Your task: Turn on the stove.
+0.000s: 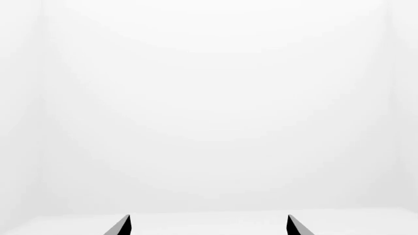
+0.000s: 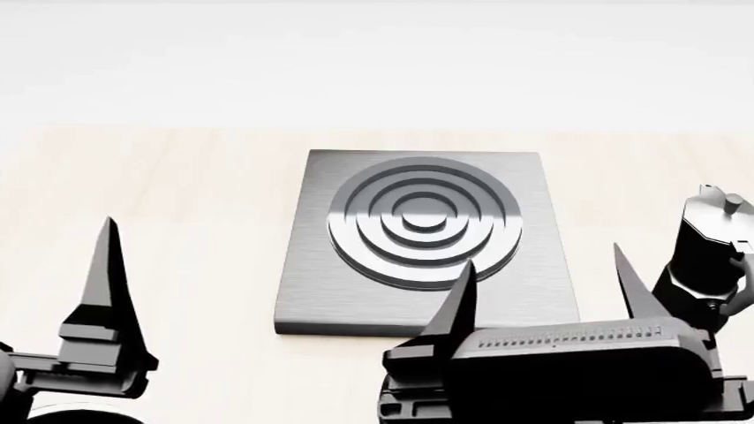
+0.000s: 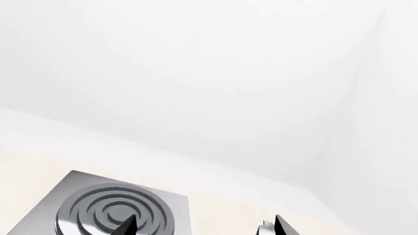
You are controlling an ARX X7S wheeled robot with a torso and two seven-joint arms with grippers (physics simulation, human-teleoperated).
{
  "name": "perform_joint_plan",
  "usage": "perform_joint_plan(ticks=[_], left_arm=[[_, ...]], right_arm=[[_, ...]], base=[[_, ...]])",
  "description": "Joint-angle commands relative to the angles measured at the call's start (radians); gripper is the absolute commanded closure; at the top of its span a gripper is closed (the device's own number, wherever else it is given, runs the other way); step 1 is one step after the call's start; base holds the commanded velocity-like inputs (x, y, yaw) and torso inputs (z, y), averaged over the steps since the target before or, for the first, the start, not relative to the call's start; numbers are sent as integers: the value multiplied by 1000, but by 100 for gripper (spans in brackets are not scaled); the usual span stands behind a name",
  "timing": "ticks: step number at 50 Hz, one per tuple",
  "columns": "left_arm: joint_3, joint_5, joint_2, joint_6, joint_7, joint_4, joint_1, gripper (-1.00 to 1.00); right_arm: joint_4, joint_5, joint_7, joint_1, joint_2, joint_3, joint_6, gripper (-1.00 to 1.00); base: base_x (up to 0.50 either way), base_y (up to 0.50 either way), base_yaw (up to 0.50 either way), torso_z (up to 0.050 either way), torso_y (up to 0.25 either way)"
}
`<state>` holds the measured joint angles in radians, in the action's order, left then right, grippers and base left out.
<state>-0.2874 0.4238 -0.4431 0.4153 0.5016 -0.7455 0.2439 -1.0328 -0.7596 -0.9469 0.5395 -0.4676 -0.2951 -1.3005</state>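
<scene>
The stove is a flat brushed-grey slab with raised concentric burner rings, lying in the middle of the pale counter. It also shows in the right wrist view. Its black knob does not show in any view. My right gripper is open and empty, held above the stove's near right corner; in the right wrist view one tip lies over the rings. My left gripper is open and empty, facing a white wall. Only one of its fingers shows in the head view, left of the stove.
A black moka pot stands at the right edge of the counter, just beyond my right gripper; its top peeks into the right wrist view. A white wall runs behind the counter.
</scene>
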Motion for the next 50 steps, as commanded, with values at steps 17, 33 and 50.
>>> perform_joint_plan(ticks=[17, 33, 50], left_arm=[[-9, 3, -8, 3, 7, -14, 1, -100], [-13, 4, -10, 2, 10, -16, 6, -100], [-6, 21, -25, 30, 31, -80, 10, -100]], right_arm=[[-8, -301, -265, 135, -73, -66, 15, -100], [-2, -369, -359, 198, -109, -142, 54, -100], [3, -394, -397, 225, -132, -184, 87, -100]], base=[[0, 0, 0, 0, 0], [0, 0, 0, 0, 0], [0, 0, 0, 0, 0]])
